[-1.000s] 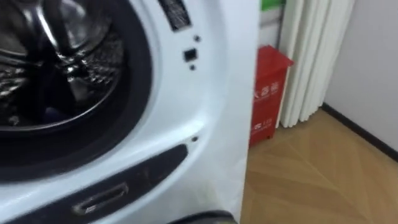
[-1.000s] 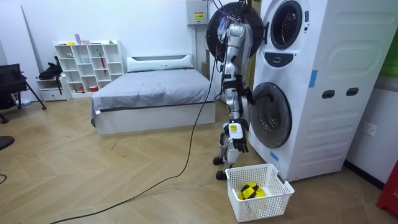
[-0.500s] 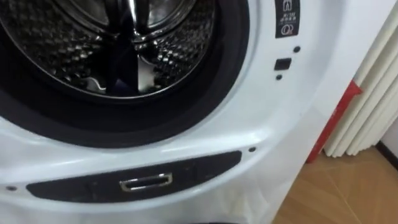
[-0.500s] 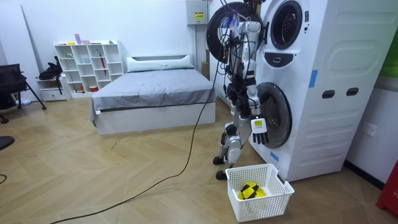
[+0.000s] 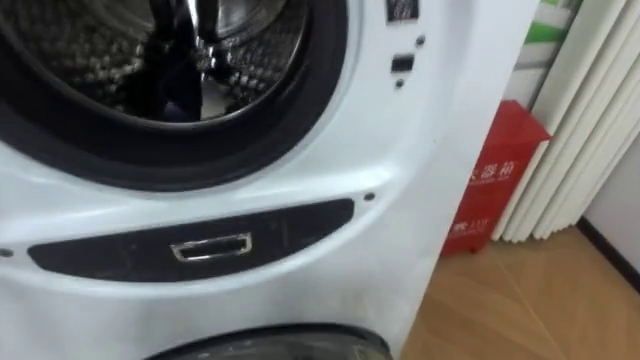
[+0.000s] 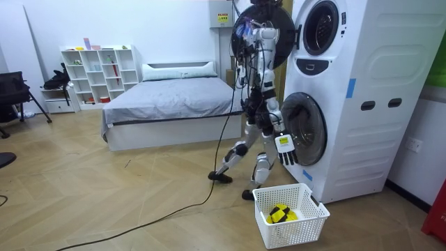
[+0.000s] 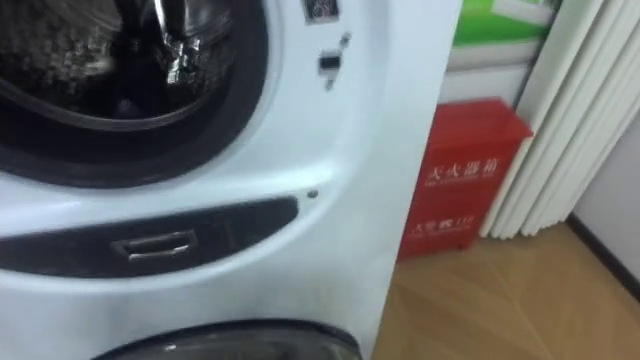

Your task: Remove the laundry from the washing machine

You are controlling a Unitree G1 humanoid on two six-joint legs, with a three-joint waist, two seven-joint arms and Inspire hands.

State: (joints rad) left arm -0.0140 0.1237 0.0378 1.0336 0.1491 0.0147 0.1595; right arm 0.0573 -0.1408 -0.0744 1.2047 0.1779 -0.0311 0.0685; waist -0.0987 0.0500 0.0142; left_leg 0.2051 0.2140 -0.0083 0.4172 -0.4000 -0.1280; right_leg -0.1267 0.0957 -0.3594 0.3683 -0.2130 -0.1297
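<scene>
A wood floor point(image 6: 139, 202) ran across the room, with a bed point(image 6: 167, 104) and a white shelf point(image 6: 97, 73) in the upper left of the room view. On the right stood a tall white washing machine point(image 6: 369, 104), and the robot stood facing it, one leg set back. In the eye view the drum point(image 5: 90, 50) sat upper left, with a dark shape point(image 5: 170, 85) inside that may be clothes. A red box point(image 5: 495, 170) and a white curtain point(image 5: 585, 130) stood at the right. A white basket point(image 6: 293, 233) on the floor held a yellow-and-black item point(image 6: 280, 213). The right hand point(image 6: 286, 148) hung just above the basket, fingers loose and empty.
</scene>
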